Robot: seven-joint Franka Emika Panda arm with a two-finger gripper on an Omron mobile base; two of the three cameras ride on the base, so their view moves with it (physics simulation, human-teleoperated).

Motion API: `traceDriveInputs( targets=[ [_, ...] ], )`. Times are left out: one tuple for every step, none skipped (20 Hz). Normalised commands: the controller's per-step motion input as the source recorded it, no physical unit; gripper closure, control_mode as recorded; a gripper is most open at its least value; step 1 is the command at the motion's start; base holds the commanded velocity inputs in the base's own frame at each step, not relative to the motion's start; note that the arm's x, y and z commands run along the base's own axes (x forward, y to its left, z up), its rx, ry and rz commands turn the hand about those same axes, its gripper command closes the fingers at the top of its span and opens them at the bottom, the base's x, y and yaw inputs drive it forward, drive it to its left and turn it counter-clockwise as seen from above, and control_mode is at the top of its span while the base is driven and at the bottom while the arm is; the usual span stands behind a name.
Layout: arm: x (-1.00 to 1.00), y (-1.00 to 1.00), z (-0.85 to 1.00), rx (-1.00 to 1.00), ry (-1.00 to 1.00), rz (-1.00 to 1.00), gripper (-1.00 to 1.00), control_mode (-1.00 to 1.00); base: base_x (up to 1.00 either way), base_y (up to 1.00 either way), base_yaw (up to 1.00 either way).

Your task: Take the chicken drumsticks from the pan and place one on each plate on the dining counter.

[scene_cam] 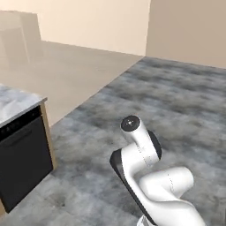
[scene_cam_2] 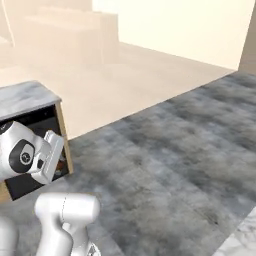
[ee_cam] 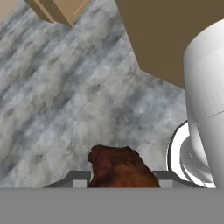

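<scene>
A glossy orange-brown chicken drumstick point(ee_cam: 117, 165) sits between the two finger tips of my gripper point(ee_cam: 120, 178) at the bottom of the hand view, and the gripper is shut on it. Grey veined floor lies below the held piece. In the right base view my white hand point(scene_cam_2: 48, 152) hangs low at the left, in front of a dark cabinet front. The folded arm point(scene_cam: 141, 152) rises at the lower middle of the left base view. The pan, the plates and the dining counter are out of view.
A marble-topped unit point(scene_cam: 17, 103) with a black appliance front point(scene_cam: 22, 156) stands at the left. Grey floor point(scene_cam_2: 175, 155) spreads ahead, beige floor beyond. A marble corner point(scene_cam_2: 244, 241) shows at lower right. A tan wooden panel point(ee_cam: 170, 39) lies near the hand.
</scene>
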Motion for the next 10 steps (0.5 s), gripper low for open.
traceDriveInputs(
  targets=[
    [0.00, 0.00, 0.00, 0.00, 0.00, 0.00, 1.00, 1.00, 1.00, -0.09, -0.53],
    [0.00, 0.00, 0.00, 0.00, 0.00, 0.00, 1.00, 1.00, 1.00, -0.06, -0.53],
    [0.00, 0.00, 0.00, 0.00, 0.00, 0.00, 1.00, 1.00, 1.00, -0.04, -0.53],
    [0.00, 0.00, 0.00, 0.00, 0.00, 0.00, 1.00, 1.00, 1.00, -0.04, -0.53],
    [0.00, 0.00, 0.00, 0.00, 0.00, 0.00, 1.00, 1.00, 1.00, -0.01, -0.53],
    [0.00, 0.00, 0.00, 0.00, 0.00, 0.00, 1.00, 1.00, 1.00, -0.01, -0.53],
    [0.00, 0.00, 0.00, 0.00, 0.00, 0.00, 1.00, 1.00, 1.00, 0.00, -0.53],
    [0.00, 0.00, 0.00, 0.00, 0.00, 0.00, 1.00, 1.00, 1.00, 0.00, -0.52],
    [0.00, 0.00, 0.00, 0.00, 0.00, 0.00, 1.00, 1.00, 1.00, 0.00, -0.52],
    [0.00, 0.00, 0.00, 0.00, 0.00, 0.00, 1.00, 1.00, 1.00, 0.00, -0.51]
  ],
)
